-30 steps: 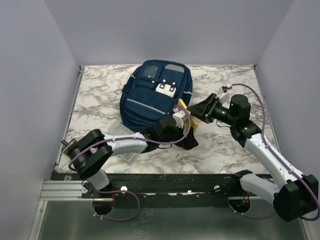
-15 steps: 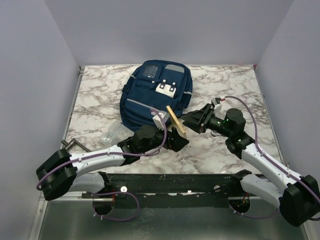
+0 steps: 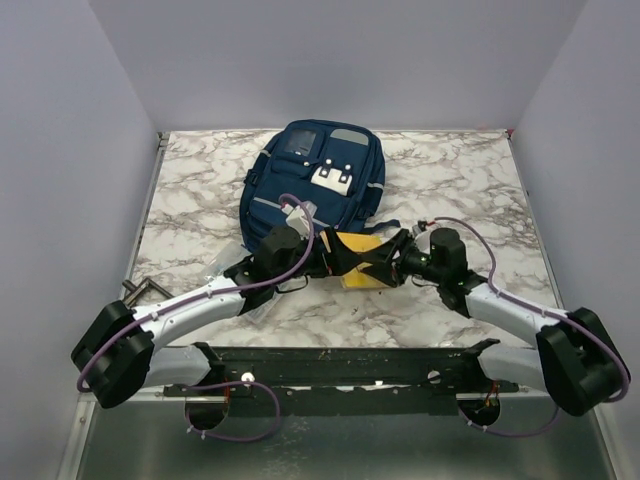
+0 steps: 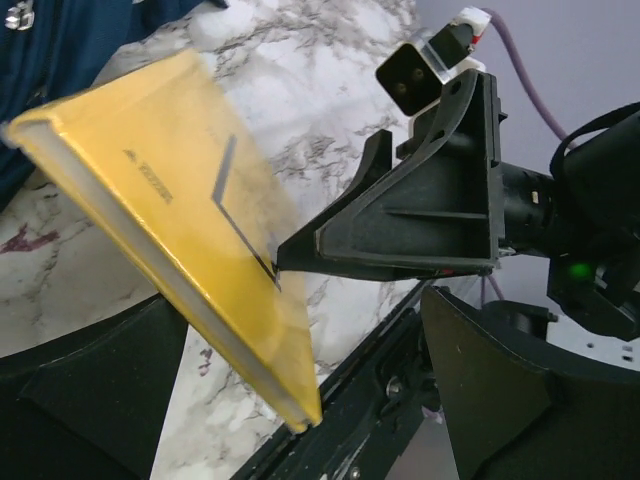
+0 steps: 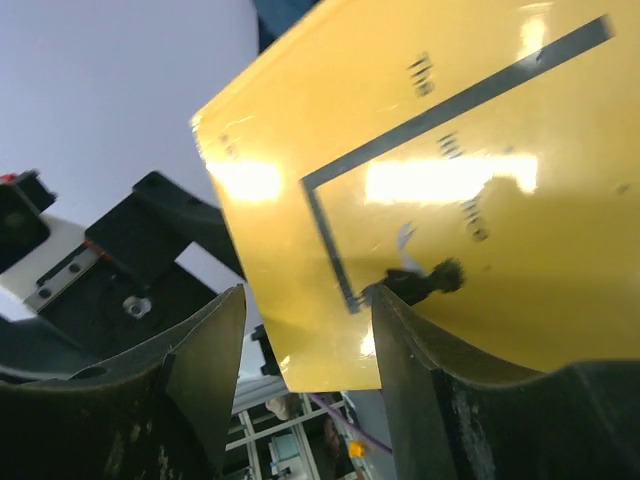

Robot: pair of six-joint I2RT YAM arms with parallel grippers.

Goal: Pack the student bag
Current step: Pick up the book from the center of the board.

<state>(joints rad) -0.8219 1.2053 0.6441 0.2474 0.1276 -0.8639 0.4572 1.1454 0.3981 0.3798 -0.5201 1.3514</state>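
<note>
The student bag (image 3: pixel 312 185), a navy backpack, lies flat at the back centre of the marble table; a corner of it shows in the left wrist view (image 4: pixel 70 45). Just in front of it a yellow book (image 3: pixel 362 264) hangs tilted between my two grippers. My left gripper (image 3: pixel 330 257) is open wide, and the book's lower corner (image 4: pixel 285 390) pokes between its fingers. My right gripper (image 3: pixel 388 263) is open too. One of its fingertips (image 4: pixel 280 263) presses on the glossy cover (image 5: pixel 450 160), while the other finger stands off the book. What carries the book is hidden.
A clear plastic packet (image 3: pixel 233 250) lies partly under my left arm. A metal clamp (image 3: pixel 140 291) sits at the table's left edge. The black mounting rail (image 3: pixel 340 362) runs along the near edge. Grey walls close in three sides.
The book has tipped from standing on edge to a lower, flatter tilt. My right gripper dropped and came nearer; my left gripper swung back toward the bag.
</note>
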